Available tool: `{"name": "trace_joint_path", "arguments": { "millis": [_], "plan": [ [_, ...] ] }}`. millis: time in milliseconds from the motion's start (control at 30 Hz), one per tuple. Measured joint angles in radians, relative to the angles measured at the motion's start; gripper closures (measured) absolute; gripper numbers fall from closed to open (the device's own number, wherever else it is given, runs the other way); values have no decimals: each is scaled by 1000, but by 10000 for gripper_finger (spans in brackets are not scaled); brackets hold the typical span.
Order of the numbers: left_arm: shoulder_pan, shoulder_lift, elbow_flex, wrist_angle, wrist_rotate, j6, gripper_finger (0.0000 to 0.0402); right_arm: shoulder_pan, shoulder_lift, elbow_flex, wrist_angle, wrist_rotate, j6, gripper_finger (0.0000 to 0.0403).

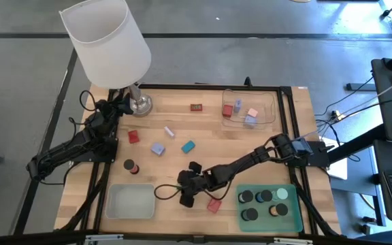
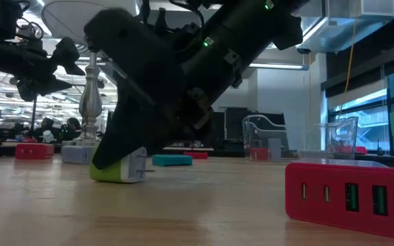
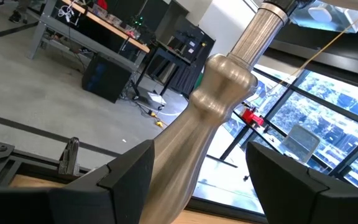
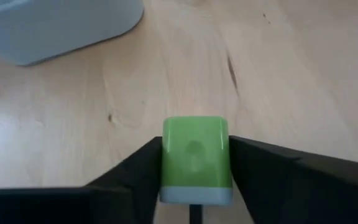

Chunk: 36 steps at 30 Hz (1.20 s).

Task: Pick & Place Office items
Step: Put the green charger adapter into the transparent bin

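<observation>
1. The green charger is covered on both flanks by the right gripper fingers; its lower end is in view.
2. In the high view the charger is hidden under the gripper.
3. The lamp stem is cut off at both ends in the left wrist view.
4. The red block is sharp.

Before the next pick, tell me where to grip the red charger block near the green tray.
Grip the red charger block across two opposite sides, coming from above: it lies flat on the table, beside the right gripper, which holds a green plug.
</observation>
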Motion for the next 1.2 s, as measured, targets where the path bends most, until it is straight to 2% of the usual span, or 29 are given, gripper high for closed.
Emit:
{"name": "trace_joint_path", "arguments": {
  "millis": [67, 200, 500, 733, 900, 1033, 1200],
  "plan": [
    [0, 0, 0, 0, 0, 0, 151, -1, -8, 0, -1, -46, 41, 260],
    [0, 0, 0, 0, 0, 0, 151, -8, -57, -1, -18, -89, 74, 259],
    [0, 0, 0, 0, 0, 0, 151, -105, -281, 1, -80, -28, -43, 251],
    [0, 0, 0, 0, 0, 0, 151, -284, -438, 1, -386, 69, -106, 254],
    [0, 0, 0, 0, 0, 0, 151, -425, -496, 1, -593, 132, -192, 254],
    [0, 0, 0, -1, 0, 0, 151, -539, -518, 1, -675, 159, -201, 254],
    [0, 0, 0, 0, -1, 0, 151, -645, -535, 0, -680, 151, -239, 254]
  ]
}}
